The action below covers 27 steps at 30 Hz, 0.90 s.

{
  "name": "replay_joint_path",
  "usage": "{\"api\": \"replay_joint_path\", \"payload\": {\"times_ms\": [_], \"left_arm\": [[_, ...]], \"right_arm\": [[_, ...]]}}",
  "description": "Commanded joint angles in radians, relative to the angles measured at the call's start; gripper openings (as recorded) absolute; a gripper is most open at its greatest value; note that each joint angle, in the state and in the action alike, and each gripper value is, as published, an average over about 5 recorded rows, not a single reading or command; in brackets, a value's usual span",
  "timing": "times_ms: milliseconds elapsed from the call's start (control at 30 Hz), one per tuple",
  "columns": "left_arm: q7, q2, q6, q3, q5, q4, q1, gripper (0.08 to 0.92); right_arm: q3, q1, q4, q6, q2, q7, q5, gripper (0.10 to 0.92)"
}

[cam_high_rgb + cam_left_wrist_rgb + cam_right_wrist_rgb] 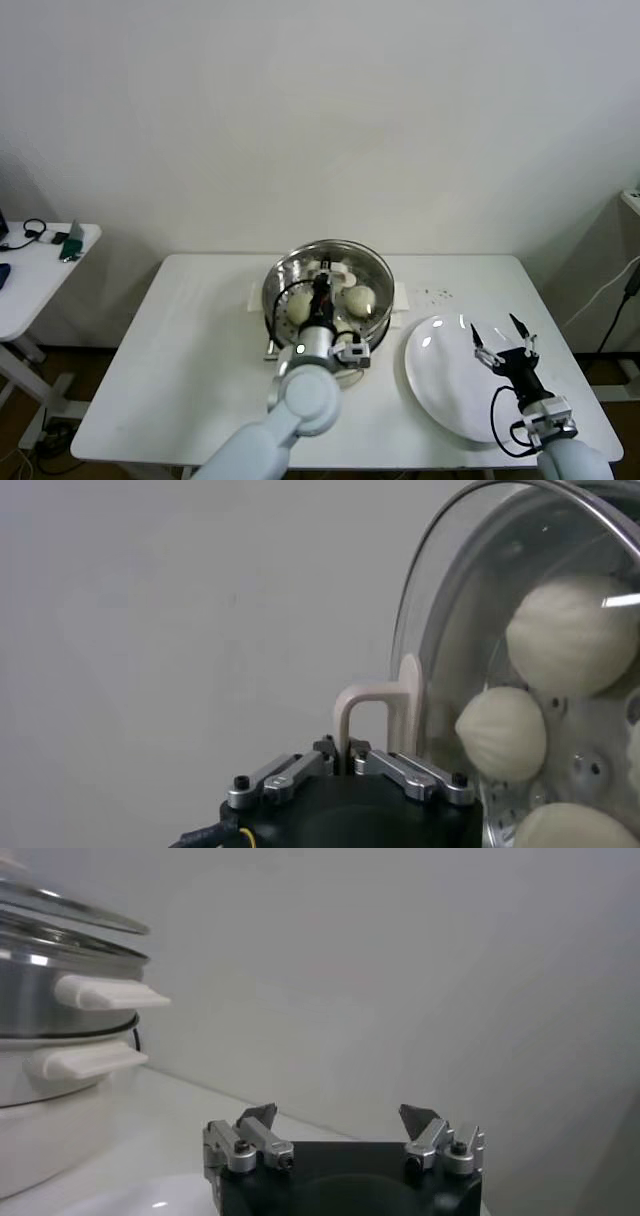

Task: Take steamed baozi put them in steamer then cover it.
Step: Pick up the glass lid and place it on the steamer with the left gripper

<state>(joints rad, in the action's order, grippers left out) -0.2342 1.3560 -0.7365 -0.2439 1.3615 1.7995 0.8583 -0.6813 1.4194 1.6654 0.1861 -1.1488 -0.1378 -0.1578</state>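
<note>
The steamer (273,292) stands at the middle back of the white table. The clear glass cover (350,256) lies over it. Through the glass I see steamed baozi (360,298), another (299,306), and in the left wrist view three baozi (571,635) behind the cover (450,630). My left gripper (321,292) is shut on the cover's cream bar handle (372,712), which its fingers (345,755) pinch. My right gripper (497,330) is open and empty above the white plate (440,385). The right wrist view shows the open right gripper (338,1116), the steamer (50,998) and the cover's rim (80,910).
The white plate holds nothing and lies at the front right, near the table's edge. Small crumbs (437,294) lie right of the steamer. A white side table (40,262) with small items stands to the far left. A wall is close behind.
</note>
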Motion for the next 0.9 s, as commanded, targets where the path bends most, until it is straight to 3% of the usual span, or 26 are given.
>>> {"api": "replay_joint_path", "payload": {"times_ms": [33,900], "left_arm": [[-0.001,0.025,-0.049,-0.011,0.010,-0.037,-0.003,0.151],[0.034,0.005,-0.036,-0.012,0.020,-0.074,-0.013,0.151]], "right_arm": [[-0.006,0.001,-0.001,0.003,-0.007,-0.002,0.001,0.823],[-0.020,0.010,-0.008,0.015,-0.030,-0.016,0.003,0.823]]}}
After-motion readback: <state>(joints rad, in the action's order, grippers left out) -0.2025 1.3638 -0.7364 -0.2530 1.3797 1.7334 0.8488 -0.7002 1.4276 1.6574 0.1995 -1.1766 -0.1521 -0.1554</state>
